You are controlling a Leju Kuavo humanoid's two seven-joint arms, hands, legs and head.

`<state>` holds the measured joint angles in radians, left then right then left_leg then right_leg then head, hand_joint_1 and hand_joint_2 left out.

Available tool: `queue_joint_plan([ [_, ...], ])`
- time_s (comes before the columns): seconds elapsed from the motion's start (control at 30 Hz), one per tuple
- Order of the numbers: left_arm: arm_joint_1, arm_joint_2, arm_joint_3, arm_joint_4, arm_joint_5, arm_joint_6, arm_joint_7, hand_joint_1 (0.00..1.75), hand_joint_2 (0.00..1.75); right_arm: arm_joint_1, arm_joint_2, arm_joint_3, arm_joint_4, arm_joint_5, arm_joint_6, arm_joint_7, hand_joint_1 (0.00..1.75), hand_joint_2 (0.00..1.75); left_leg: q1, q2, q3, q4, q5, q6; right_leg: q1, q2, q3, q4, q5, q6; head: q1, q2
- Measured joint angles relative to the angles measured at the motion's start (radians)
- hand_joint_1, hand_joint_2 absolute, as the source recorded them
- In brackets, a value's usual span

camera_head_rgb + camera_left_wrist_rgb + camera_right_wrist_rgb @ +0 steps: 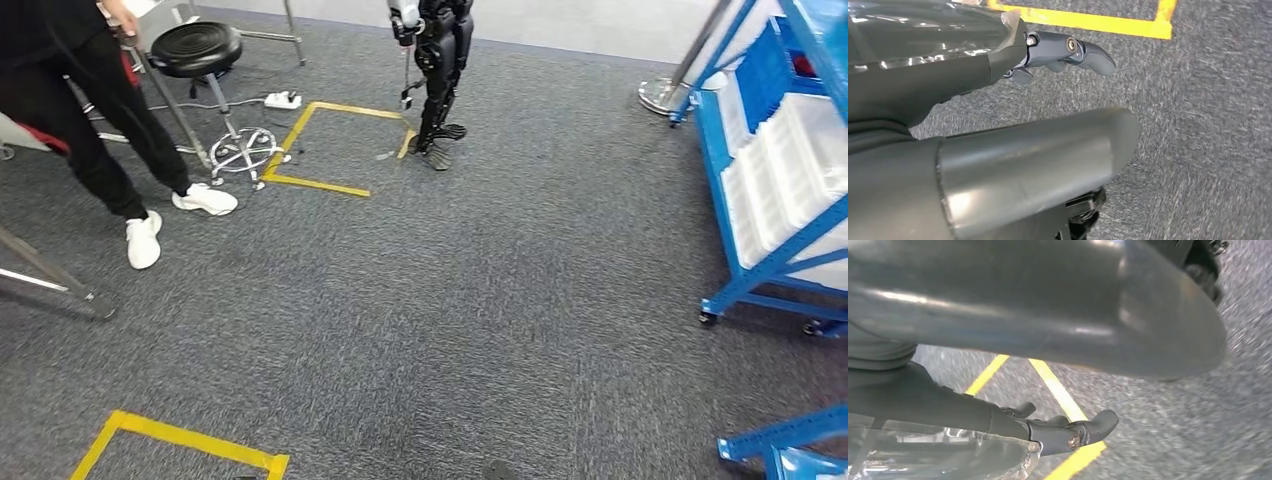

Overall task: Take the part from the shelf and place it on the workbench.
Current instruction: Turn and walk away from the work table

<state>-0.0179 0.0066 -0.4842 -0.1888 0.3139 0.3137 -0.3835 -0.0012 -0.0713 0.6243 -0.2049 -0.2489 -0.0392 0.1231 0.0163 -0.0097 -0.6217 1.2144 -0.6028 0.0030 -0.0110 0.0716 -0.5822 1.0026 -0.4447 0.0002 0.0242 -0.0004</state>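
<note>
A blue shelf [772, 262] on castors stands at the right edge of the head view, holding white bins [790, 180]; I cannot make out a part in them. In the left wrist view my left hand [1023, 160] hangs over grey carpet, thumb and dark fingers [1083, 50] apart, holding nothing. In the right wrist view my right hand [1048, 315] hangs the same way over yellow floor tape, its fingers [1073, 432] spread and empty.
A person in black with white shoes [90, 120] stands far left beside a black stool [195, 48]. Another dark robot [440, 70] stands at the back by a yellow tape square [330, 150]. A second blue frame [790, 445] juts in bottom right; a tripod leg [50, 280] lies left.
</note>
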Motion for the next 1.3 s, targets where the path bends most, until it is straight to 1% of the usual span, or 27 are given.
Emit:
queue_joint_plan([
  [0.07, 0.0, 0.002, 0.0, 0.0, 0.001, 0.001, 0.002, 0.0, 0.0, 0.001, 0.0, -0.007, 0.005, -0.01, 0.001, 0.009, 0.0, 0.0, 0.004, -0.044, 0.058, -0.13, 0.069, 0.005, 0.003, 0.027, 0.0, 0.004, 0.0, 0.003, 0.0, 0.0],
  [0.13, 0.001, 0.003, 0.0, 0.001, 0.003, 0.002, 0.001, 0.0, 0.0, 0.002, -0.001, -0.013, 0.009, -0.017, 0.001, 0.013, 0.0, 0.0, 0.003, -0.076, 0.084, -0.192, 0.089, 0.008, 0.005, 0.049, -0.007, 0.006, 0.002, 0.012, 0.001, 0.0],
  [0.2, 0.001, 0.004, 0.0, 0.001, 0.003, 0.002, 0.0, 0.0, 0.0, 0.006, -0.002, -0.019, 0.013, -0.023, 0.001, 0.016, 0.0, 0.0, -0.003, -0.058, 0.086, -0.198, 0.092, 0.017, 0.004, 0.07, -0.017, 0.002, 0.009, 0.027, 0.001, 0.0],
  [0.23, 0.0, 0.004, 0.0, 0.001, 0.002, 0.002, -0.001, 0.0, 0.0, 0.008, -0.002, -0.022, 0.015, -0.024, 0.001, 0.016, 0.0, 0.0, -0.003, -0.046, 0.088, -0.204, 0.097, 0.025, 0.002, 0.066, -0.021, 0.003, 0.009, 0.033, 0.001, 0.0],
  [0.3, -0.001, 0.004, 0.0, 0.0, 0.0, 0.002, -0.004, 0.0, 0.0, 0.01, -0.002, -0.025, 0.018, -0.025, 0.001, 0.017, 0.0, 0.0, -0.002, -0.019, 0.094, -0.217, 0.105, 0.037, 0.007, 0.015, -0.046, 0.044, -0.012, 0.036, 0.003, 0.0],
  [0.33, -0.001, 0.004, 0.0, 0.0, -0.001, 0.002, -0.004, 0.0, 0.0, 0.01, -0.001, -0.025, 0.019, -0.025, 0.001, 0.016, 0.0, 0.0, -0.003, -0.005, 0.095, -0.22, 0.106, 0.041, 0.008, -0.021, -0.07, 0.093, -0.035, 0.034, 0.005, 0.0],
  [0.37, -0.001, 0.004, 0.0, 0.001, -0.001, 0.002, -0.005, 0.0, 0.0, 0.008, 0.0, -0.025, 0.019, -0.024, -0.001, 0.015, 0.0, 0.0, -0.005, 0.011, 0.096, -0.221, 0.106, 0.042, 0.008, -0.045, -0.102, 0.157, -0.064, 0.031, 0.007, 0.0],
  [0.43, 0.0, 0.004, -0.001, 0.001, -0.002, 0.001, -0.005, 0.0, 0.0, 0.006, 0.001, -0.025, 0.019, -0.021, -0.008, 0.009, 0.0, 0.0, -0.007, 0.043, 0.096, -0.221, 0.104, 0.044, 0.002, -0.06, -0.152, 0.262, -0.101, 0.035, 0.008, 0.0],
  [0.47, 0.0, 0.005, -0.002, 0.001, -0.003, 0.0, -0.005, 0.0, 0.0, 0.006, 0.002, -0.025, 0.019, -0.019, -0.013, 0.006, 0.0, 0.0, -0.007, 0.058, 0.096, -0.221, 0.103, 0.043, -0.001, -0.064, -0.152, 0.267, -0.098, 0.043, 0.008, 0.0],
  [0.5, -0.001, 0.005, -0.004, 0.001, -0.003, -0.002, -0.005, 0.0, 0.0, 0.006, 0.002, -0.025, 0.019, -0.018, -0.018, 0.003, 0.0, 0.0, -0.007, 0.07, 0.098, -0.221, 0.101, 0.041, -0.005, -0.07, -0.13, 0.23, -0.082, 0.053, 0.008, 0.0],
  [0.57, -0.001, 0.006, -0.007, 0.001, -0.005, -0.004, -0.005, 0.0, 0.0, 0.004, 0.003, -0.025, 0.019, -0.015, -0.023, 0.001, 0.0, 0.0, -0.009, 0.093, 0.105, -0.22, 0.094, 0.031, -0.009, -0.111, -0.046, 0.09, -0.037, 0.069, 0.008, 0.0],
  [0.63, -0.002, 0.008, -0.009, 0.001, -0.006, -0.004, -0.004, 0.0, 0.0, 0.001, 0.005, -0.025, 0.019, -0.013, -0.025, 0.0, 0.0, 0.0, -0.013, 0.111, 0.113, -0.219, 0.087, 0.019, -0.004, -0.139, 0.003, 0.007, -0.013, 0.062, 0.006, 0.0],
  [0.7, -0.004, 0.009, -0.011, 0.0, -0.006, -0.004, -0.004, 0.0, 0.0, 0.001, 0.006, -0.025, 0.02, -0.012, -0.025, 0.0, 0.0, 0.0, -0.013, 0.129, 0.121, -0.223, 0.083, 0.008, 0.003, -0.124, 0.003, 0.003, -0.01, 0.045, 0.004, 0.0],
  [0.73, -0.007, 0.009, -0.012, 0.0, -0.006, -0.004, -0.004, 0.0, 0.0, 0.003, 0.006, -0.025, 0.021, -0.011, -0.025, 0.0, 0.0, 0.0, -0.01, 0.131, 0.124, -0.223, 0.079, 0.002, -0.001, -0.113, 0.003, 0.001, -0.01, 0.038, 0.004, 0.0],
  [0.77, -0.008, 0.01, -0.014, 0.0, -0.006, -0.004, -0.004, 0.0, 0.0, 0.004, 0.006, -0.025, 0.022, -0.011, -0.025, 0.0, 0.0, 0.0, -0.007, 0.116, 0.122, -0.212, 0.068, -0.003, -0.005, -0.102, 0.005, -0.002, -0.008, 0.029, 0.002, 0.0],
  [0.8, -0.01, 0.01, -0.014, -0.001, -0.006, -0.004, -0.004, 0.0, 0.0, 0.004, 0.005, -0.025, 0.023, -0.011, -0.026, 0.0, 0.0, 0.0, -0.004, 0.091, 0.111, -0.183, 0.045, -0.006, -0.01, -0.091, 0.007, -0.004, -0.007, 0.021, 0.001, 0.0],
  [0.87, -0.008, 0.01, -0.015, -0.001, -0.006, -0.004, -0.004, 0.0, 0.0, 0.001, 0.005, -0.026, 0.024, -0.011, -0.026, 0.0, 0.0, 0.0, -0.001, 0.03, 0.054, -0.062, -0.023, -0.008, -0.011, -0.067, 0.009, -0.005, -0.006, 0.008, -0.002, 0.0],
  [0.9, -0.006, 0.009, -0.015, 0.0, -0.006, -0.004, -0.003, 0.0, 0.0, 0.0, 0.005, -0.026, 0.024, -0.011, -0.026, 0.0, 0.0, 0.0, -0.001, 0.015, 0.018, 0.006, -0.051, -0.007, -0.007, -0.054, 0.009, -0.005, -0.006, 0.005, -0.003, 0.0],
  [0.93, -0.004, 0.01, -0.016, 0.0, -0.007, -0.006, -0.002, 0.0, 0.0, 0.0, 0.006, -0.026, 0.025, -0.011, -0.026, 0.0, 0.0, 0.0, -0.001, 0.009, -0.011, 0.054, -0.062, -0.006, -0.004, -0.039, 0.01, -0.005, -0.006, 0.004, -0.003, 0.0],
  [0.97, -0.002, 0.011, -0.016, 0.0, -0.007, -0.008, -0.002, 0.0, 0.0, 0.0, 0.007, -0.027, 0.025, -0.011, -0.027, -0.001, 0.0, 0.0, -0.001, 0.007, -0.024, 0.065, -0.05, -0.003, -0.002, -0.025, 0.011, -0.004, -0.006, 0.004, -0.003, 0.0],
  [1.0, -0.002, 0.012, -0.016, 0.0, -0.008, -0.011, -0.001, 0.0, 0.0, 0.001, 0.007, -0.027, 0.025, -0.011, -0.028, -0.003, 0.0, 0.0, -0.001, 0.004, -0.018, 0.035, -0.017, 0.0, 0.0, -0.01, 0.013, -0.004, -0.007, 0.004, -0.003, 0.0],
  [1.03, -0.002, 0.014, -0.017, 0.0, -0.009, -0.015, 0.001, 0.0, 0.0, 0.002, 0.008, -0.027, 0.025, -0.011, -0.029, -0.006, 0.0, 0.0, -0.001, -0.005, 0.006, -0.025, 0.028, 0.003, 0.0, 0.005, 0.015, -0.004, -0.007, 0.004, -0.003, 0.0],
  [1.1, -0.001, 0.017, -0.021, 0.001, -0.01, -0.018, 0.005, 0.0, 0.0, 0.001, 0.009, -0.027, 0.025, -0.011, -0.033, -0.015, 0.0, 0.0, 0.002, -0.05, 0.058, -0.15, 0.089, 0.008, 0.004, 0.031, 0.015, -0.001, -0.007, 0.007, -0.002, 0.0],
  [1.17, -0.001, 0.019, -0.024, 0.002, -0.01, -0.019, 0.011, 0.0, 0.0, -0.001, 0.01, -0.027, 0.025, -0.011, -0.036, -0.02, 0.0, 0.0, -0.001, -0.073, 0.077, -0.196, 0.1, 0.012, 0.004, 0.053, 0.007, 0.0, -0.003, 0.016, -0.002, 0.0],
  [1.23, -0.001, 0.02, -0.025, 0.002, -0.009, -0.019, 0.014, 0.0, 0.0, 0.003, 0.01, -0.027, 0.026, -0.011, -0.04, -0.021, 0.0, 0.0, -0.005, -0.05, 0.079, -0.204, 0.106, 0.021, 0.001, 0.066, -0.004, -0.001, 0.001, 0.028, -0.002, 0.0],
  [1.27, -0.002, 0.021, -0.025, 0.002, -0.009, -0.018, 0.013, 0.0, 0.0, 0.005, 0.011, -0.027, 0.026, -0.012, -0.041, -0.021, 0.0, 0.0, -0.005, -0.039, 0.081, -0.21, 0.11, 0.029, 0.001, 0.049, -0.011, 0.007, -0.003, 0.032, -0.001, 0.0],
  [1.3, -0.003, 0.022, -0.025, 0.002, -0.009, -0.018, 0.013, 0.0, 0.0, 0.005, 0.011, -0.027, 0.026, -0.012, -0.042, -0.021, 0.0, 0.0, -0.004, -0.026, 0.084, -0.216, 0.114, 0.036, 0.002, 0.021, -0.026, 0.032, -0.017, 0.032, 0.0, 0.0],
])
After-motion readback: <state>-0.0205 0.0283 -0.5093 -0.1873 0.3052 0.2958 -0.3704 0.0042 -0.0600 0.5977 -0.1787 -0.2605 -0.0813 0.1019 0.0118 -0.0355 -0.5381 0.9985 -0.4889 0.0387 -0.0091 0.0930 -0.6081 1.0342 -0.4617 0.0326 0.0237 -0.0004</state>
